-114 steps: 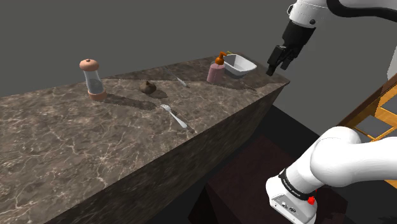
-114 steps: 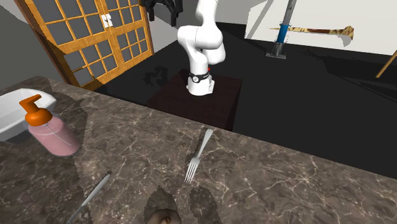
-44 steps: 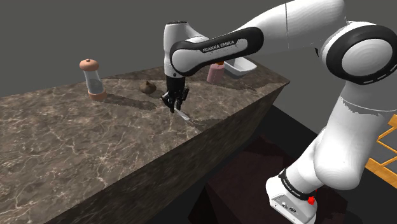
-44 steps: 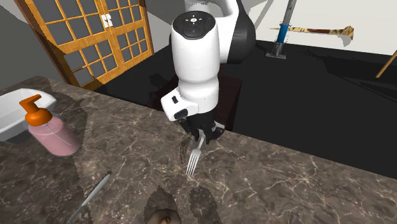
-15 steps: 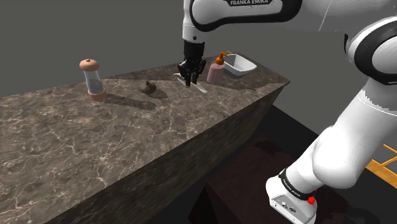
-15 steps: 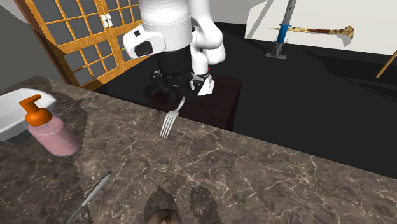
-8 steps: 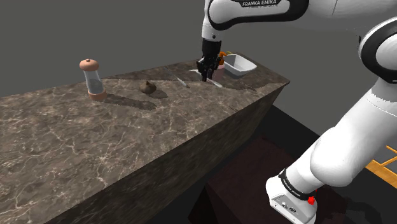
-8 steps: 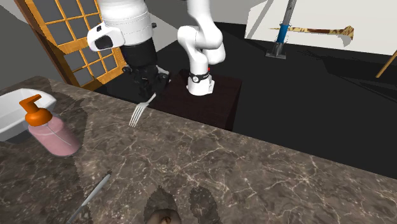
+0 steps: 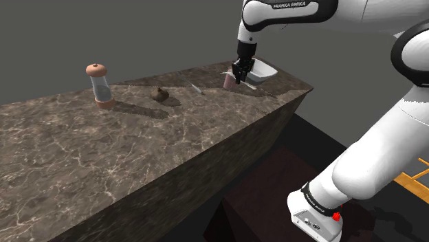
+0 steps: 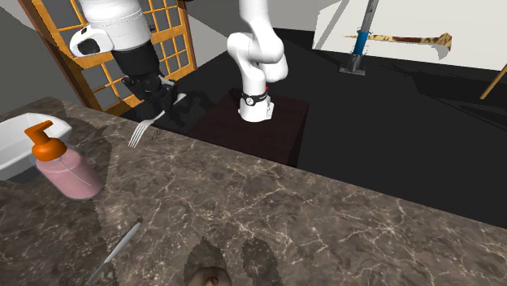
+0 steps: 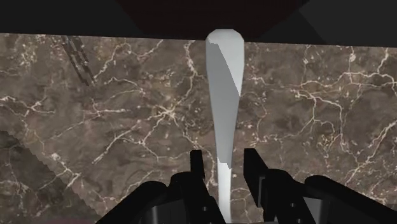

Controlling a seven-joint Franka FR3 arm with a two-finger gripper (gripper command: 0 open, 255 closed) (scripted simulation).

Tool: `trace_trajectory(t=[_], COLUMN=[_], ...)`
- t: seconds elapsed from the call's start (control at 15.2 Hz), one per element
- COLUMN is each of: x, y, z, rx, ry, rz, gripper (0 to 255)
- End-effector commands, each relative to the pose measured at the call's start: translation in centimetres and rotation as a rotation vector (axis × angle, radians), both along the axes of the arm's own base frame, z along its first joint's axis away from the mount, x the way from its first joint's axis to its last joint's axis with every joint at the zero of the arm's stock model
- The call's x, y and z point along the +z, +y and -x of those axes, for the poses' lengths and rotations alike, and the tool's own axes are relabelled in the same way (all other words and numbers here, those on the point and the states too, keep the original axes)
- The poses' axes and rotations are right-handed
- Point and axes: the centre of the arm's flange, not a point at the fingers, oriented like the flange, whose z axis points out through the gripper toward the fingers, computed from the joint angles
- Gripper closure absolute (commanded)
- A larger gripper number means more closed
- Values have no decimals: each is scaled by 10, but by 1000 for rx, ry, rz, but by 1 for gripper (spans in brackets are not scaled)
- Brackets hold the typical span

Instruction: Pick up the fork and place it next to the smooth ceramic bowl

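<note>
Marble counter (image 9: 137, 151) is carrying a white bowl (image 9: 262, 69) at its far end, a pink bottle (image 10: 67, 172) just beside it. Gripper (image 10: 162, 102) is pinching the fork (image 10: 142, 130) by its handle, holding it tilted above the counter near the bottle.

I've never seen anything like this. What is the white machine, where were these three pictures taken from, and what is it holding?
It is a white robot arm ending in a black two-finger gripper. One picture looks from beside the arm, one from across the counter, one from a camera on the hand itself. The gripper is shut on a pale fork, held above the dark marbled counter. On the counter are a white bowl, a pink soap bottle with an orange pump, a grinder, a small brown object and a slim utensil.
</note>
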Motion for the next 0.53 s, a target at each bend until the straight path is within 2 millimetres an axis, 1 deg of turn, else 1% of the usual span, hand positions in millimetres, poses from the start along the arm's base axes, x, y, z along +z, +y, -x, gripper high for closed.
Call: trace_trajectory(t=[0.0,0.46], x=[3,3], y=[-27,-119], z=[2,7], rx=[2,2], ry=[-1,-1], rz=[0,0], gripper=[255,255])
